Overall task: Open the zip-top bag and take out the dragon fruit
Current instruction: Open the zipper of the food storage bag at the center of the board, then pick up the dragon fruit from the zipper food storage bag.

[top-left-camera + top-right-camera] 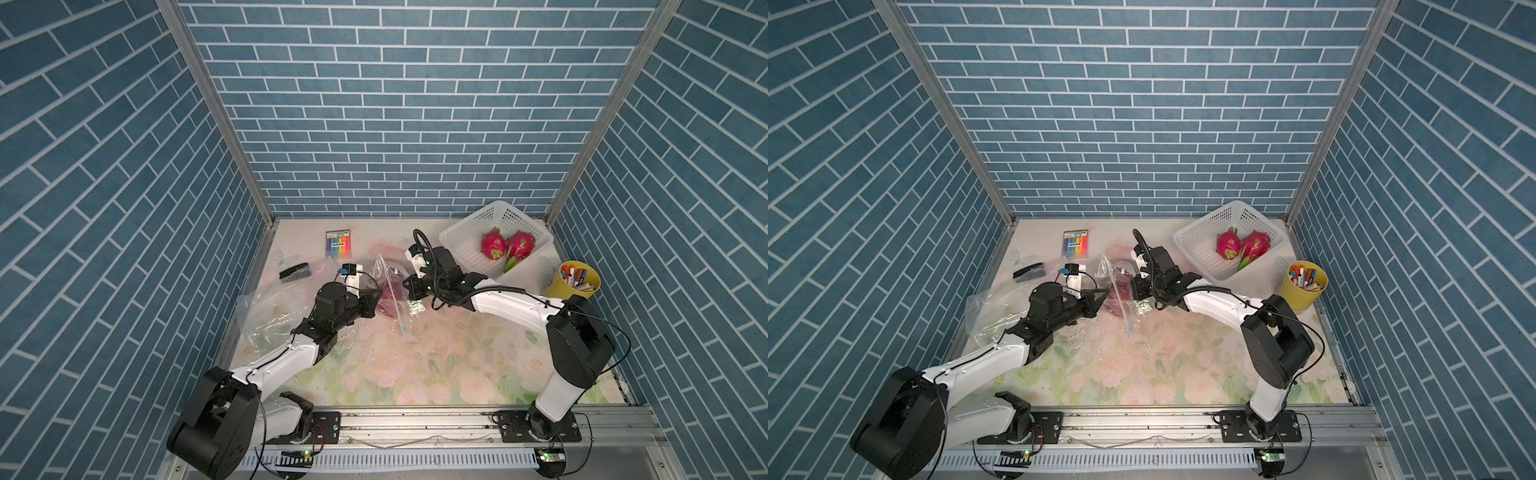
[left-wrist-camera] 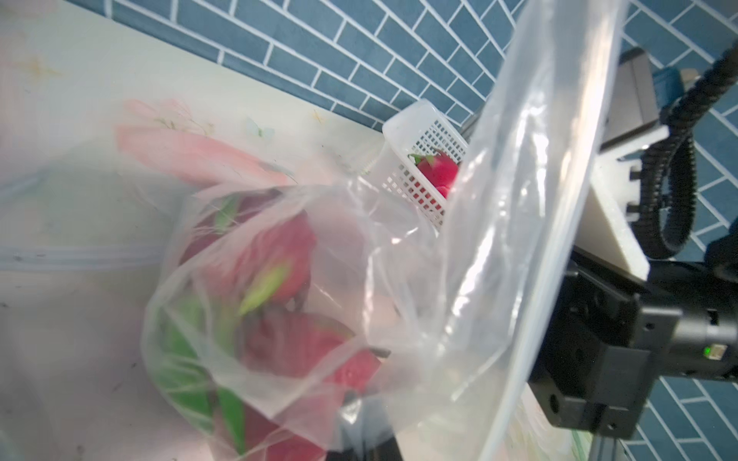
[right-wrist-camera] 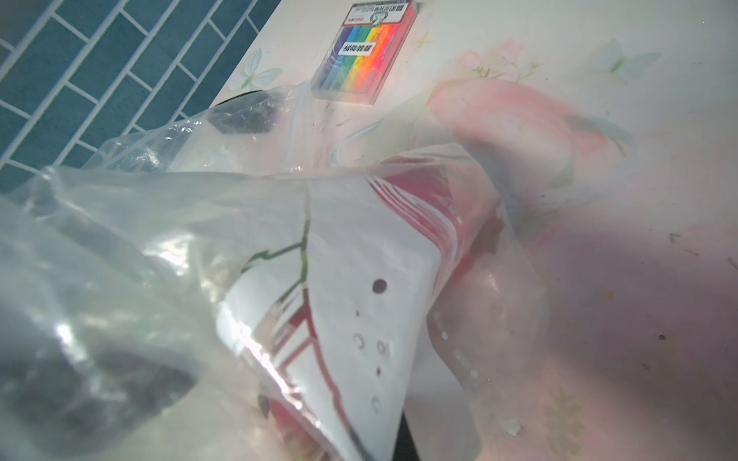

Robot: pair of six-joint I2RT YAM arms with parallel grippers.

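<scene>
Zip-top bag (image 2: pixel 399 279) film lies closest to both wrist cameras, draped over the fingers. Two dragon fruit (image 2: pixel 275 247) sit inside it on the table (image 1: pixel 415 374), between the grippers. Left gripper (image 1: pixel 375 298): jaws together, tips against the bag beside the fruit; whether film is pinched, cannot tell. Right gripper (image 1: pixel 410 293): jaws clamped on the bag's raised edge, fruit just beside and below it. Two further dragon fruit lie touching in the white basket (image 1: pixel 461 232), well apart from both grippers.
</scene>
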